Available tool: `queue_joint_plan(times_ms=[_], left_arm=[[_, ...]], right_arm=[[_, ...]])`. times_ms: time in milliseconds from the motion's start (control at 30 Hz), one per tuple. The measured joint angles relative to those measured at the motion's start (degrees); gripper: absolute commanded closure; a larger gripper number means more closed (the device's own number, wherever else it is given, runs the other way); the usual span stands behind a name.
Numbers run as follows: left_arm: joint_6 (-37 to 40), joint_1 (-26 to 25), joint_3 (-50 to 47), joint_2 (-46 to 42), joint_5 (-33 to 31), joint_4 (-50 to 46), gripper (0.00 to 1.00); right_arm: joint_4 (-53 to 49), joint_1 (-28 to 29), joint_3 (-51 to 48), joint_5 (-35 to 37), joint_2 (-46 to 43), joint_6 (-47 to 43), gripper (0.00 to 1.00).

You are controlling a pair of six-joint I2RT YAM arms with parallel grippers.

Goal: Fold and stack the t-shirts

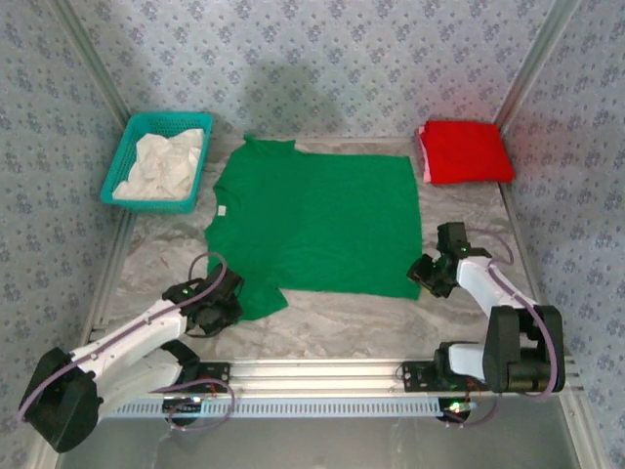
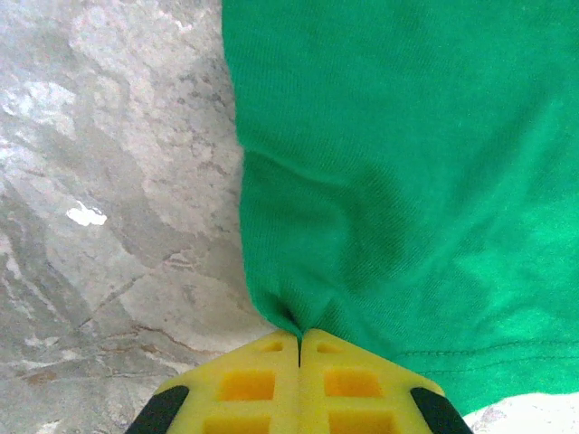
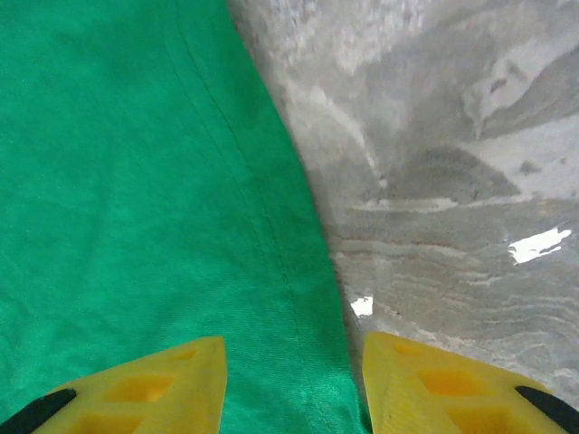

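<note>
Green t-shirt (image 1: 317, 225) lies spread flat in the middle of the marbled table (image 1: 342, 327), its neck toward the left. On my left wrist feed, the left gripper (image 2: 299, 342) has its yellow fingers pressed together. A pucker of the shirt's near-left corner is pinched between the tips, and the fabric wrinkles toward that spot. The right gripper (image 3: 294, 353) sits low at the shirt's near-right corner with its fingers apart. One finger is over green cloth, the other over bare table, and the shirt's edge runs between them; I see nothing clamped there. The red t-shirt (image 1: 467, 151) rests folded in the far right corner, apart from the green one. A teal basket (image 1: 146, 202) at the far left holds crumpled white cloth (image 1: 166, 161).
</note>
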Motion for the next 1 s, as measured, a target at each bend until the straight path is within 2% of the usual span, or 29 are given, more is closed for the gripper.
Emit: queue_joint_plan(times_ms=[233,400,533,800,933,1000], left_arm=[[0.0,0.5,0.0,0.0,0.2,0.6,1.00],[0.5,0.9,0.0,0.5,0.4,2.3,1.00],[0.7,1.0,0.0,1.0,0.4,2.8,1.00],[1.4,1.4,0.0,1.0,0.5,3.2,1.00],[1.6,1.8,0.0,1.0,0.7,3.5,1.00],[1.8,2.0,0.0,1.0,0.9,4.0,1.00]], right_arm=[[0.2,1.0,-1.4,0.4,0.9,0.0,0.53],[0.2,2.2,-1.4,1.6,0.9,0.4,0.59],[0.2,3.4,-1.4,2.6,0.7,2.0,0.60],[-1.5,6.3,-1.4,-0.4,0.4,5.0,0.58],[-2.8,6.6,-1.6,-0.4,-0.4,5.3,0.61],[-3.1,6.6,-1.9,-0.4,-0.8,5.8,0.67]])
